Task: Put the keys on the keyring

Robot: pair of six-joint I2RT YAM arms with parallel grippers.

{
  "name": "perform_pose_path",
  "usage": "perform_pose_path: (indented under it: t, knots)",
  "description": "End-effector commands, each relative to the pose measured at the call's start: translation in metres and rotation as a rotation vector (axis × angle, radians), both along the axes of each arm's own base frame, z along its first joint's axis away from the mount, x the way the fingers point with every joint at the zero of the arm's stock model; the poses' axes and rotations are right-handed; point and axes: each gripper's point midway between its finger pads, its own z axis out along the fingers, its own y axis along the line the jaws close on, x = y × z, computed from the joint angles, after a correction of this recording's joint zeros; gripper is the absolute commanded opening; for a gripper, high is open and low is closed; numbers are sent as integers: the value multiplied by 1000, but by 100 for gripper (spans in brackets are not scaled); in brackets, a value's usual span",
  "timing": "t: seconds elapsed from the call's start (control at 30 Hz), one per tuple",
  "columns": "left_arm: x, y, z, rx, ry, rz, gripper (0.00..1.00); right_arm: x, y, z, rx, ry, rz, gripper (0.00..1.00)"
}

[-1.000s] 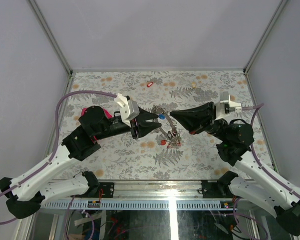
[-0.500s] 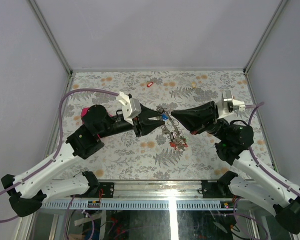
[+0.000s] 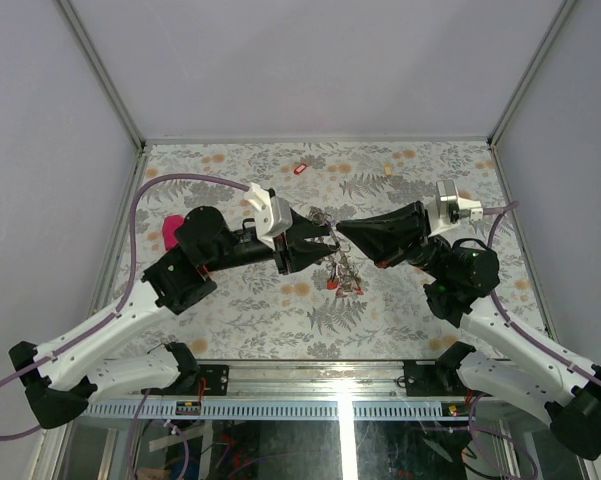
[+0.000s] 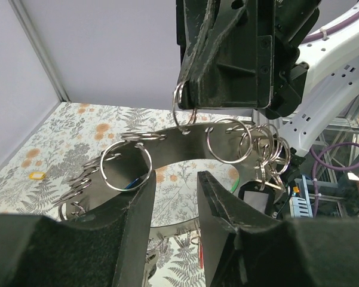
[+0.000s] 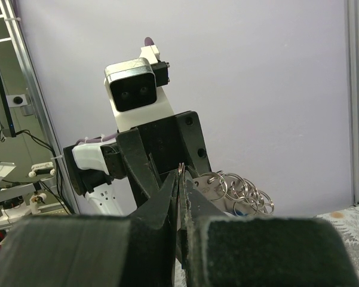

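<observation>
Close to the front edge, the two arms rise from their bases and lean in to meet over the middle of the flowery counter (image 3: 240, 310). The left pincer (image 4: 176, 178) is partly spread, and its two fingers (image 4: 134, 227) pinch the near side of the keyring (image 4: 185, 142). The keyring is a wide, flat grey band, held up in the air and lying nearly level. Lots of shiny little rings (image 4: 126, 166) are threaded on the band all around, some lying flat and some standing up. A bunch of them is crowded on the right side. A black tag (image 4: 254, 200) hangs under that bunch. From above, the keys (image 3: 340, 270) dangle below the spot where the two pincers meet, and one red tag (image 3: 332, 285) hangs lowest, high over the counter. The right pincer (image 5: 180, 182) comes in from the other side, with its tip just past the far side of the keyring. Its fingers are pressed tight together and nip the top of one small ring (image 4: 180, 110). That ring hangs down from the tip and touches the grey band. I cannot tell if the small ring is already threaded on the band. Off to the left, partly hidden behind the left arm, a magenta cloth (image 3: 171, 232) lies on the counter. Far at the back, well apart from the pincers, a key with a red tag (image 3: 300, 168) lies alone. A small cream tag (image 3: 388, 171) lies to its right, near the back edge.
</observation>
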Motion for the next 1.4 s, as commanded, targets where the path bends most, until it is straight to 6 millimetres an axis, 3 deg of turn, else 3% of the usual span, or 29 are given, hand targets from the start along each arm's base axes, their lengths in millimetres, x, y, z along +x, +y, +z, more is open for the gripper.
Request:
perform_pose_path:
  t: [0.0, 0.57, 0.93, 1.37]
  knots:
    - [-6, -1, 35, -93, -69, -32, 35, -12, -11, 26, 106, -90, -12, 0]
    - [-13, -10, 40, -96, -92, -102, 35, -4, 3, 16, 106, -82, -31, 0]
    - [-15, -13, 38, -72, -92, -122, 35, -4, 13, 9, 12, -159, -109, 0]
    - [-19, 10, 32, 3, -76, -59, 36, -8, -6, 17, -17, -249, -225, 0]
